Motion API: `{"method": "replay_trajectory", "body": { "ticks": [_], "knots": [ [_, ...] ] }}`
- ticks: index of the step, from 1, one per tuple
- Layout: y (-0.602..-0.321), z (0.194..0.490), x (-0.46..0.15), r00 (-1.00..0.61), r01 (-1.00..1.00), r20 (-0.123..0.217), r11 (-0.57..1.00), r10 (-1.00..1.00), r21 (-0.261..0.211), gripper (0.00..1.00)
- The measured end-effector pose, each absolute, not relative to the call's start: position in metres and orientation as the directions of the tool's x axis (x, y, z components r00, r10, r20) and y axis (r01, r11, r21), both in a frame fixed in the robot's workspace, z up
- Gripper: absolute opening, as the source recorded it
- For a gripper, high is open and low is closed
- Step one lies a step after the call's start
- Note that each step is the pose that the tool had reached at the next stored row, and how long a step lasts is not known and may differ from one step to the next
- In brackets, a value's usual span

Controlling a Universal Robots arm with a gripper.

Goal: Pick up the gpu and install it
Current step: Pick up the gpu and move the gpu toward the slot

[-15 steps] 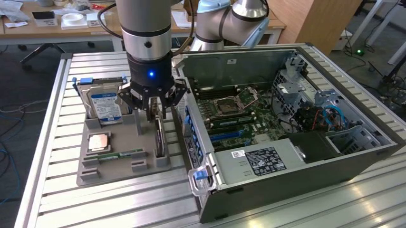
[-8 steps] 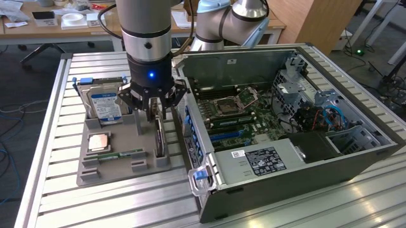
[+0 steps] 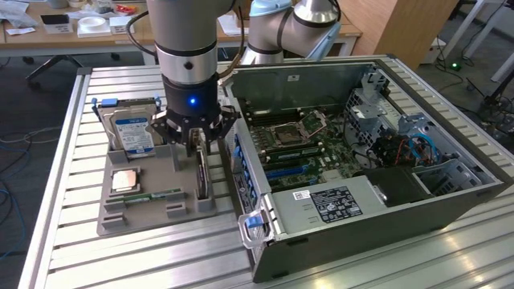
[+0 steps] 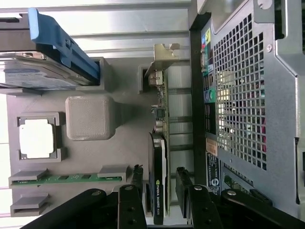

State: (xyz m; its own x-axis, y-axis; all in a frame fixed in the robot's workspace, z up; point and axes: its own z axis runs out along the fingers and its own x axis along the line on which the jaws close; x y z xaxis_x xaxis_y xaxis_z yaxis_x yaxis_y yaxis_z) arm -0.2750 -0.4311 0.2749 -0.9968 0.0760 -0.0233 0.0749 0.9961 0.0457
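**Fingers (image 4: pixel 183 185) spread astride the gpu (image 4: pixel 157 191)**

Fingers of the gripper (image 4: pixel 160 180) stand apart, one on each side of the gpu, with a gap showing at each, so nothing is pinched. The card stands on edge in a slot of the grey holder tray (image 3: pixel 120 224), its silver bracket at the end nearer the hard drive (image 3: pixel 132 133). Just beside the tray is the open computer case (image 3: pixel 362 205).
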Motion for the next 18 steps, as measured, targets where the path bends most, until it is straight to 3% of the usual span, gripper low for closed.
{"method": "replay_trajectory", "body": {
  "ticks": [18],
  "knots": [
    [-0.431,0.257,-0.274,-0.997,0.075,-0.023,0.996,0.076,0.046,0.42]
  ]
}}
